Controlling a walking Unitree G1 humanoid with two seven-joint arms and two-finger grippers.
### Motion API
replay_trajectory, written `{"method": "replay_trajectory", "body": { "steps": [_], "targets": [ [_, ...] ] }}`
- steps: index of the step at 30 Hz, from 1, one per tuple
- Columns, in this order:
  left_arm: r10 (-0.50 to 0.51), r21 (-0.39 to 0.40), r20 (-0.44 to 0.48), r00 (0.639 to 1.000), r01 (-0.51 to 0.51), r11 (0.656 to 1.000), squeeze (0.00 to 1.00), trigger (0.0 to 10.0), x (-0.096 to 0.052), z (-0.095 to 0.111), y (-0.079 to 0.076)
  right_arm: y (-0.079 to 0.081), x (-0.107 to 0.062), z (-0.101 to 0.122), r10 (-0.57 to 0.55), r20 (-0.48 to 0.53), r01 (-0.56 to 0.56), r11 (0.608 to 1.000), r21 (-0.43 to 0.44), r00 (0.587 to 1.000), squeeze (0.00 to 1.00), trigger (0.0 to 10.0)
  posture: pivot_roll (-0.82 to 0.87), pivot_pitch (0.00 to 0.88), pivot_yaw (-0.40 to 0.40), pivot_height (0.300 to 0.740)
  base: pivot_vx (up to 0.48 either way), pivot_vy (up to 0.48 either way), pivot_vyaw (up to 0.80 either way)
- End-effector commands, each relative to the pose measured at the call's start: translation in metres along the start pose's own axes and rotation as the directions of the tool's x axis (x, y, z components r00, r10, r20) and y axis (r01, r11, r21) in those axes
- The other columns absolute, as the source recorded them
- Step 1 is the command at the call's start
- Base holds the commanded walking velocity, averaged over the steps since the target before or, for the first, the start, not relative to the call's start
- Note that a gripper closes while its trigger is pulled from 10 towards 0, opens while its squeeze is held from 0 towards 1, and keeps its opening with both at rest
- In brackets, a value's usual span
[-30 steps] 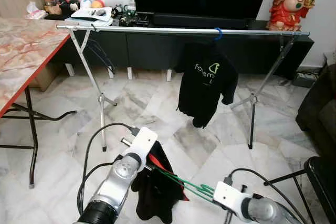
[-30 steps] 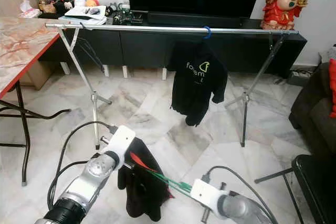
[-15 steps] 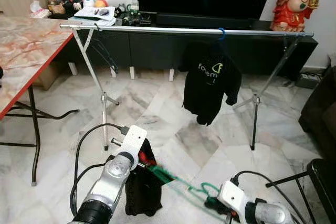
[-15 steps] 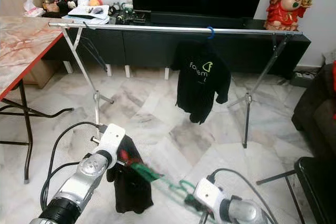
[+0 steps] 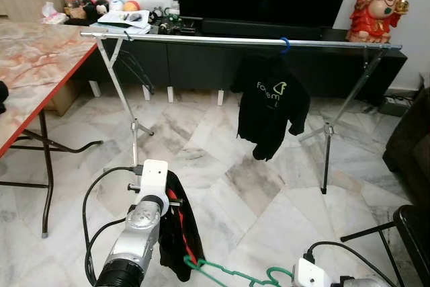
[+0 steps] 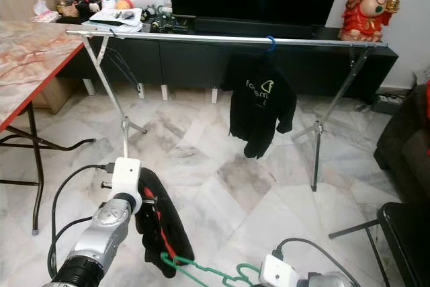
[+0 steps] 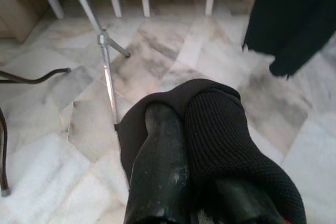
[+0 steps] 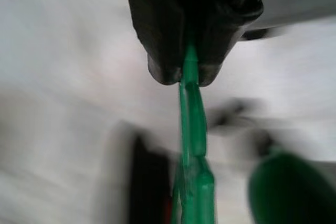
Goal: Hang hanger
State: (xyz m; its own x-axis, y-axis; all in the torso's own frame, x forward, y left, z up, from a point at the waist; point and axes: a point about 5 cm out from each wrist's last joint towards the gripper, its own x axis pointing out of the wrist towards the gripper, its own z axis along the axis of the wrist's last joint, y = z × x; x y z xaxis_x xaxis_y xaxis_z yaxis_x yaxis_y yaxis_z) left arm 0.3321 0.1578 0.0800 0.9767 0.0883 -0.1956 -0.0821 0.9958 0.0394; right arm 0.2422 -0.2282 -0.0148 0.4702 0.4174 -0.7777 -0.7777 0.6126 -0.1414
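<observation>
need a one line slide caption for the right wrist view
Right gripper shut on the green hanger, blurred pale floor behind.

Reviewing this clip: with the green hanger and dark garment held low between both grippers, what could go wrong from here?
The garment hangs bunched off the left gripper rather than spread on the green hanger, so it may slip off when lifted. The right gripper pinches only a thin part of the hanger, which could twist or slide. The rail is high and far ahead, and a black shirt already hangs there, so the hook could snag it.
</observation>
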Motion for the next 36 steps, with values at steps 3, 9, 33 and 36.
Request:
{"method": "replay_trajectory", "body": {
  "steps": [3, 9, 33, 36],
  "targets": [
    [-0.005, -0.043, 0.136, 0.991, 0.011, 0.999, 0.0, 10.0, -0.006, 0.017, 0.008, -0.014, -0.001, -0.017, -0.315, -0.092, 0.328, 0.902, 0.281, 0.945, 0.0, 10.0, 0.07, 0.077, -0.026, 0.74, 0.0, 0.0, 0.0],
    [-0.065, -0.083, 0.27, 0.961, 0.09, 0.992, 0.0, 10.0, -0.025, 0.028, 0.008, 0.019, 0.02, -0.027, -0.415, -0.126, 0.408, 0.712, 0.571, 0.901, 0.0, 10.0, 0.08, 0.077, 0.0, 0.74, 0.0, 0.0, 0.0],
    [-0.017, -0.141, 0.274, 0.962, 0.057, 0.988, 0.0, 10.0, -0.02, 0.027, 0.078, 0.087, 0.032, -0.061, -0.371, -0.312, 0.473, 0.51, 0.718, 0.875, 0.0, 10.0, 0.09, 0.005, 0.015, 0.74, 0.0, 0.0, 0.0],
    [-0.076, -0.238, 0.275, 0.959, 0.144, 0.961, 0.0, 10.0, -0.027, 0.022, 0.073, 0.086, 0.033, -0.059, -0.374, -0.306, 0.469, 0.508, 0.722, 0.876, 0.0, 10.0, 0.1, 0.0, 0.018, 0.74, 0.0, 0.0, 0.0]
  ]
}}
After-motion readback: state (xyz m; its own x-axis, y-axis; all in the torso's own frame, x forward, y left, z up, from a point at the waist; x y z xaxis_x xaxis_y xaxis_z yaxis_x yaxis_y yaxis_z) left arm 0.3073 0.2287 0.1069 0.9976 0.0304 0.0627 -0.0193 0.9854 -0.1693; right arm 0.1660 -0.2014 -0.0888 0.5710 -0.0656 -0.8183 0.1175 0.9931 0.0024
